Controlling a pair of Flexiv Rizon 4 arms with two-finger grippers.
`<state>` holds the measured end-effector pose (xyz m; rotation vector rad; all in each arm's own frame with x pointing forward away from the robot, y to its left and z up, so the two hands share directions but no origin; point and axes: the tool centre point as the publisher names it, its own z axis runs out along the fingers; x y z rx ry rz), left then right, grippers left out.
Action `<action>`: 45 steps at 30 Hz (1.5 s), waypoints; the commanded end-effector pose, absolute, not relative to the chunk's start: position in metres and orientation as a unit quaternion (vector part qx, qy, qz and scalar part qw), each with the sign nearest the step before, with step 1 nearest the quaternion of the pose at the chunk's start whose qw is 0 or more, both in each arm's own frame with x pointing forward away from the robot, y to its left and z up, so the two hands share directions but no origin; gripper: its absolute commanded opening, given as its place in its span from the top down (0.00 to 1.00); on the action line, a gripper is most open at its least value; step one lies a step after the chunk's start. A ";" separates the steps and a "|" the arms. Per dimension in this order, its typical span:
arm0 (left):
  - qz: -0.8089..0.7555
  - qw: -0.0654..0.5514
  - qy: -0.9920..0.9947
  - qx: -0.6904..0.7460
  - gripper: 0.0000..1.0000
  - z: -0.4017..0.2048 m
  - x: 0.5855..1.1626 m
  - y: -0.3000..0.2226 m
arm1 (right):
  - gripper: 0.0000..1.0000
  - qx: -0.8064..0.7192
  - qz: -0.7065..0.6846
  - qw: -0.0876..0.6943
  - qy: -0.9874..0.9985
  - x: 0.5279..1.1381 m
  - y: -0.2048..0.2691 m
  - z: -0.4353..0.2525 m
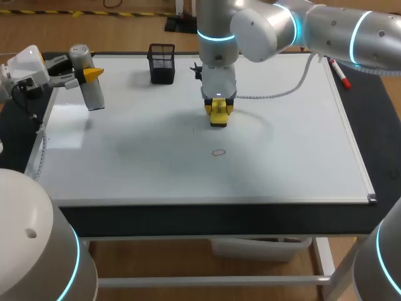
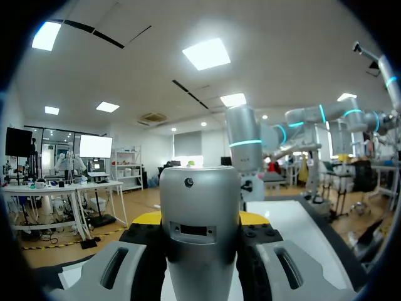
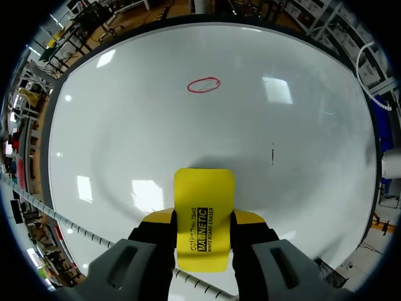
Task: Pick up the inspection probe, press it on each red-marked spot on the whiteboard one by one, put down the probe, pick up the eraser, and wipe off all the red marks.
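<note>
With the eraser (image 3: pixel 203 200) clamped in the right gripper (image 1: pixel 218 113) and the probe (image 1: pixel 92 94) in the left gripper (image 1: pixel 86 75), the red oval (image 1: pixel 218 152) must be wiped.

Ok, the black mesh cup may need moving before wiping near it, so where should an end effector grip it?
Take the black mesh cup by one side wall at the rim, coming straight down from above, with one finger inside and one outside. It stands upright at the far edge of the whiteboard with its top open, and its body is also narrow enough to span.
</note>
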<state>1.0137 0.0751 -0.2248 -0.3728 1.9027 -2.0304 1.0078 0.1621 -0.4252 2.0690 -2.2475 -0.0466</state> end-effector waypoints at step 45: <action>-0.714 0.167 0.668 -0.130 1.00 -0.225 1.014 0.075 | 1.00 0.686 -0.002 0.005 -0.727 1.032 0.169 -0.385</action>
